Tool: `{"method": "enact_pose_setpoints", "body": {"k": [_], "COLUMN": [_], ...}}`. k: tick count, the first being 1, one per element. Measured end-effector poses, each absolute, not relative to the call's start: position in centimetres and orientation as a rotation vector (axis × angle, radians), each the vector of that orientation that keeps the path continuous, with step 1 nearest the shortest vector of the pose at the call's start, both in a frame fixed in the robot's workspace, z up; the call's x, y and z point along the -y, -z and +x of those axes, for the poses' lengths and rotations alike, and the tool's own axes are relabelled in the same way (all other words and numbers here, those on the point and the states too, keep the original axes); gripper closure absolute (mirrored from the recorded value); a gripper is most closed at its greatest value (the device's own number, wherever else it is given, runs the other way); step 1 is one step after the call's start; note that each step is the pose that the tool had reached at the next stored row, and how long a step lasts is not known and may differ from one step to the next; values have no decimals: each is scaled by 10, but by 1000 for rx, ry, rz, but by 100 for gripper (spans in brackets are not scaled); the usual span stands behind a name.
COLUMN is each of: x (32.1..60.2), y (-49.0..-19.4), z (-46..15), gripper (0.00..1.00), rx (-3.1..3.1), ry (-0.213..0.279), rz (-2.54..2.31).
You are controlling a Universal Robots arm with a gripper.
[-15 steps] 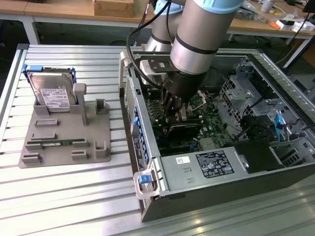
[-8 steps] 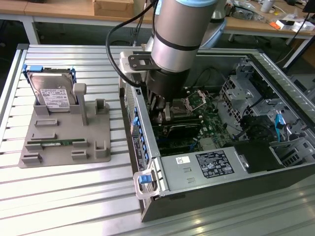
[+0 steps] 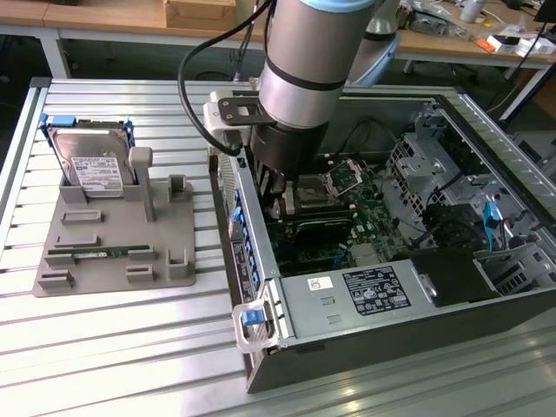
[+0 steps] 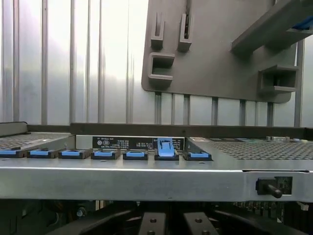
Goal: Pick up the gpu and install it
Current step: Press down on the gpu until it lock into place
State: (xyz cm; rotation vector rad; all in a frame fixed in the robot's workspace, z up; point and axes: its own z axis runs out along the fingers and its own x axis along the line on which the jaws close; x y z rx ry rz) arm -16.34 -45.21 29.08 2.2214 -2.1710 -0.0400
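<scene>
Arm [image 3: 300,78] reaches into computer case [image 3: 486,304] — over motherboard [image 3: 347,217].

Work surface: ribbed aluminium table [image 3: 113,343] of long parallel slats, pale grey with glare.

Resting on it:
- Grey plastic fixture tray [image 3: 104,239], toward the exterior view's left, flat on the slats, with upright posts and brackets.
- Open computer case [image 3: 382,339], toward the exterior view's right, lying on its side just beside the tray, a narrow strip of slats between them.

gpu [image 3: 271,198], dark card, upright, inside pc case nr rear slots, mostly hidden
</scene>
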Motion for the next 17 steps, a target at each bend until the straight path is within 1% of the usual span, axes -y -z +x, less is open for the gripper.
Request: {"method": "enact_pose_setpoints", "body": {"k": [6,12,17], "x": [452,452,452], "y": [-288,-280,-269], "z": [-132,-103,-100], "gripper": [89,89,89], "rx": [2161,2149,2140], "ry": [60,82,98], "rz": [2212,2199,2191]}}
